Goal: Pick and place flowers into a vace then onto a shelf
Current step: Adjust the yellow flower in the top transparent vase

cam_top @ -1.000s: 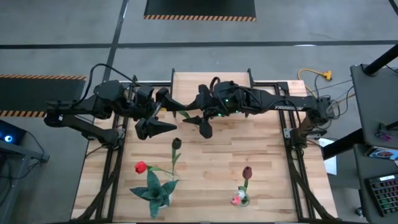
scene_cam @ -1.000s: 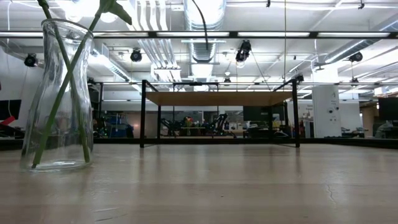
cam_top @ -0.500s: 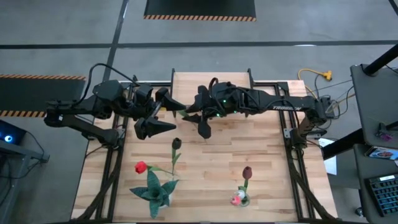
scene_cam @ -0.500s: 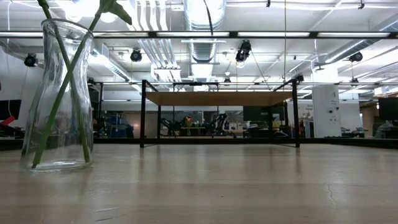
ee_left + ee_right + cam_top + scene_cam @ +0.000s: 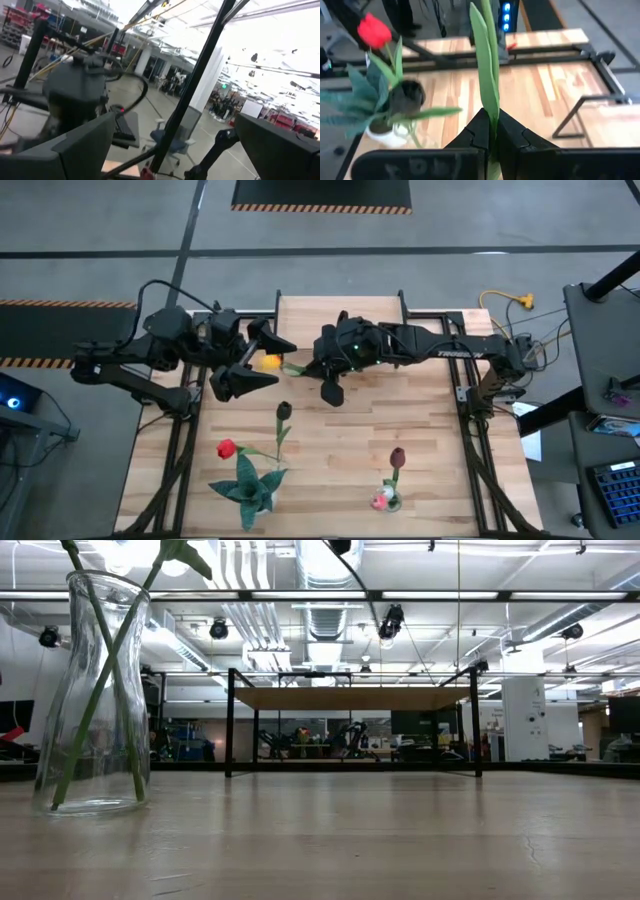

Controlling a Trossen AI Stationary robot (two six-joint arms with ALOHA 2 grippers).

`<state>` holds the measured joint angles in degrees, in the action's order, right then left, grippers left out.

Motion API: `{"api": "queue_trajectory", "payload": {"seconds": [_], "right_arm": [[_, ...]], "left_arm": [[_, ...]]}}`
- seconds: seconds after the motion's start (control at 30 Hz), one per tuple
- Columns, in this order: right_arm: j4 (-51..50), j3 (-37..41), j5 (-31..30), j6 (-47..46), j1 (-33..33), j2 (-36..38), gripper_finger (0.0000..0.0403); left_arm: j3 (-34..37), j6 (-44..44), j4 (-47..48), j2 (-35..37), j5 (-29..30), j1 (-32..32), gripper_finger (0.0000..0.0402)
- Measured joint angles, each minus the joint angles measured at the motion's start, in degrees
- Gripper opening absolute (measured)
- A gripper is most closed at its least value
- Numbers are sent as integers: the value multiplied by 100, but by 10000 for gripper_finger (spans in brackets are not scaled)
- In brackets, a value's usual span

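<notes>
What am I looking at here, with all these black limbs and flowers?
Two robot arms work at a wooden table. One picture looks down from above, one looks level across the tabletop, and one camera rides on each wrist. Seen from above, the right hand is shut on the green stem of a yellow tulip, held up over the table's far end. The left hand is open close beside that flower. On the table stand a glass vase with maroon and pink flowers, and a second group with a red tulip, a dark tulip and a spiky teal plant. The small shelf shows in the level view.
</notes>
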<state>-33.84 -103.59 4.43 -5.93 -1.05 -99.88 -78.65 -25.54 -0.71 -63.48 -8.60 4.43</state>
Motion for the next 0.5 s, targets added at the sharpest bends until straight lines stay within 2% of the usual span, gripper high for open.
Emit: {"api": "queue_trajectory", "payload": {"seconds": [0.13,0.37,0.5], "right_arm": [[-248,0,11,-9,59,-2,9],[-127,0,67,-174,79,171,9],[236,70,567,-72,91,367,9]], "left_arm": [[-2,36,-53,2,2,0,395],[-2,279,-38,120,0,0,395],[-2,651,-15,294,0,0,395]]}}
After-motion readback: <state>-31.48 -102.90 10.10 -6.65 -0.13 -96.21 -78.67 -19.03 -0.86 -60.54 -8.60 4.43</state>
